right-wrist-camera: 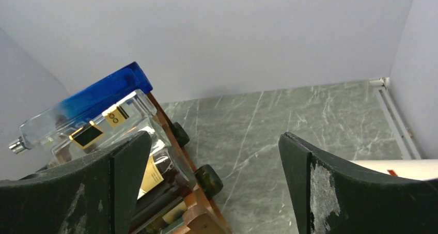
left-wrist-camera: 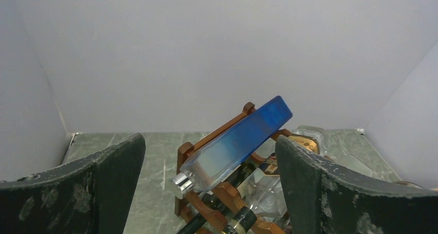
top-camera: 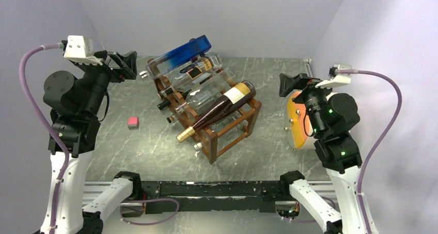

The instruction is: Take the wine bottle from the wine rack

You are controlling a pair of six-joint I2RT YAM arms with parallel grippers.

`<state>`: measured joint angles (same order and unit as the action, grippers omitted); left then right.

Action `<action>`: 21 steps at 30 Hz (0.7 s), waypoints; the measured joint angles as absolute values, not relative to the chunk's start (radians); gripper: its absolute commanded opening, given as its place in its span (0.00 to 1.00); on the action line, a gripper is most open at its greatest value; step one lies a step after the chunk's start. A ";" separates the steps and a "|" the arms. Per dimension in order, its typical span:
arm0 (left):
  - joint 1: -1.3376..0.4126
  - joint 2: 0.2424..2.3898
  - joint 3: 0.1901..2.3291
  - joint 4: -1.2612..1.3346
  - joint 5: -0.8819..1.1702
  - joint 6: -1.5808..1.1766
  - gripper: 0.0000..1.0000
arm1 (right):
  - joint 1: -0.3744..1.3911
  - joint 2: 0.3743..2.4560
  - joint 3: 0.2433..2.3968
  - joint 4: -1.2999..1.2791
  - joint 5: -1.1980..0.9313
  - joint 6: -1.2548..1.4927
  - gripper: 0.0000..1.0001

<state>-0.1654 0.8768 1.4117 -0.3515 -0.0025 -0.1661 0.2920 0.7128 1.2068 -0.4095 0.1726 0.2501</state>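
**Wine bottle** (top-camera: 219, 111). Dark glass, cream label, gold foil cap (top-camera: 184, 135). We log it lying on the top tier of the wine rack (top-camera: 213, 143), cradled in the scalloped rails. The neck points near-left and the base far-right.

**Wine rack.** Reddish-brown, standing mid-desk (top-camera: 139, 151), skew to the arms. It also carries a flat blue bottle (top-camera: 183, 55) on its far side, and clear bottles (top-camera: 199, 71) beside and below that.

**Left gripper** (top-camera: 125, 64). Raised at far left, well apart from the rack. Jaws spread wide, nothing between them.

**Right gripper** (top-camera: 290, 84). Raised to the right of the rack, near the bottle's base end. Jaws likewise spread, holding nothing.

**Sundries.** A pink cube (top-camera: 133, 122) on the desk at left, and an orange-and-white object (top-camera: 295, 121) by the right arm.

**Handling note.** We judge the reach not yet begun.
- We favour the right arm, as the nearer one.
- We would close the jaws across the straight body near the label, about where the bottle should balance.
- We would lift the bottle clear of the scallops before drawing it away, so the rack is not dragged.
- Smooth round glass may slip or roll, so the grip should be square and firm.
- The left arm could steady the frame.
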 measured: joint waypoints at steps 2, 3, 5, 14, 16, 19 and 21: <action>-0.135 0.877 1.403 -0.362 0.006 -0.185 0.99 | 0.303 0.721 1.195 -0.408 0.185 0.260 1.00; -0.122 0.877 1.399 -0.366 0.010 -0.194 0.99 | 0.307 0.724 1.190 -0.408 0.187 0.264 1.00; -0.095 0.878 1.392 -0.380 0.022 -0.209 0.99 | 0.318 0.731 1.181 -0.407 0.196 0.270 1.00; -0.009 0.885 1.354 -0.453 0.093 -0.262 0.98 | 0.353 0.735 1.114 -0.333 0.156 0.292 1.00; 0.003 0.887 1.342 -0.473 0.107 -0.272 0.98 | 0.358 0.736 1.105 -0.321 0.149 0.300 1.00; 0.015 0.894 1.330 -0.514 0.125 -0.282 0.98 | 0.362 0.744 1.105 -0.316 0.133 0.306 1.00; 0.022 0.903 1.328 -0.545 0.139 -0.286 0.98 | 0.364 0.754 1.110 -0.319 0.115 0.302 1.00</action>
<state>0.0216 0.9028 1.3281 -0.5446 0.1390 -0.2863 0.3645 0.7544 1.1095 -0.3187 0.1150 0.3023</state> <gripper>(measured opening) 0.984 0.997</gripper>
